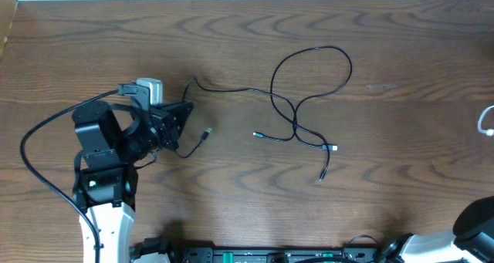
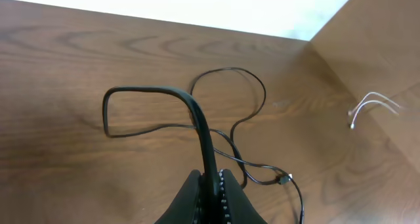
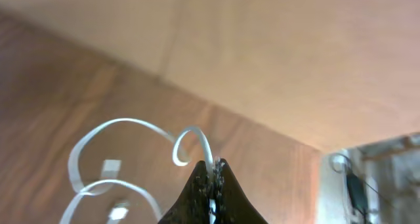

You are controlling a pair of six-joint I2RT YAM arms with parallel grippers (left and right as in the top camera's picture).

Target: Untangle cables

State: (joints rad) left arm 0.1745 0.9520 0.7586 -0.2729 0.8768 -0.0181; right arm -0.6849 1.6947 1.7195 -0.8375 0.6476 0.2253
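Note:
Thin black cables lie on the table in a wide loop, crossing in a small tangle with plug ends spread round it. One strand runs left to my left gripper. Seen from the left wrist, that gripper is shut on a black cable, which rises from the jaws and bends left. The tangle lies beyond it. My right gripper is shut on a white cable, whose loops curl to the left. The right gripper itself is out of the overhead view.
A loose plug end lies just right of the left arm. A white cable shows at the table's right edge, also in the left wrist view as a white cable. The right arm's base sits at the bottom right.

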